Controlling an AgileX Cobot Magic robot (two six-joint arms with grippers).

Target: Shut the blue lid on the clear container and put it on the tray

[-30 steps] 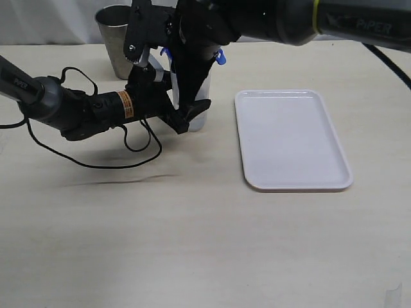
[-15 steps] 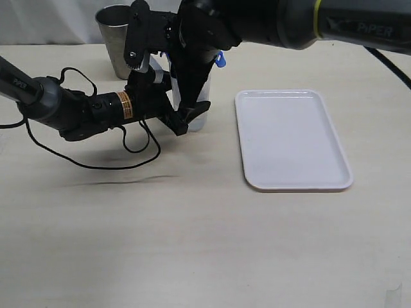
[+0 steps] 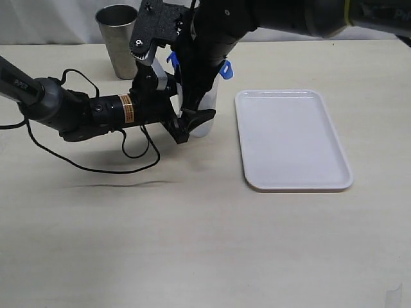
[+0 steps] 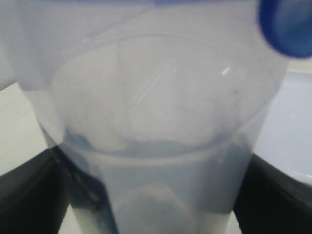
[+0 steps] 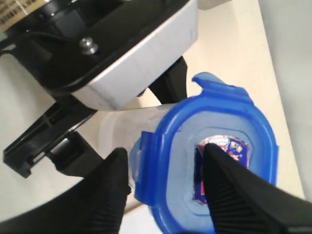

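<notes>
The clear container (image 3: 205, 123) stands on the table left of the tray (image 3: 292, 138), and my left gripper (image 3: 192, 125) is shut on its lower body. In the left wrist view the container (image 4: 156, 122) fills the frame, with a dark jaw at each side of my left gripper (image 4: 156, 204). The blue lid (image 5: 214, 161) sits on the container's mouth, label up. My right gripper (image 5: 165, 161) hovers just over it, open: one finger is beside the lid's rim, the other over the label. In the exterior view the right gripper (image 3: 198, 67) covers most of the lid (image 3: 223, 66).
A grey steel cup (image 3: 119, 38) stands behind the left arm at the back. A black cable (image 3: 128, 154) loops above the table under the left arm. The tray's edge (image 4: 292, 126) lies close beside the container.
My right gripper's jaws have spread wider over the lid and the right arm has lifted a little. The left gripper and container have shifted slightly toward the tray.
</notes>
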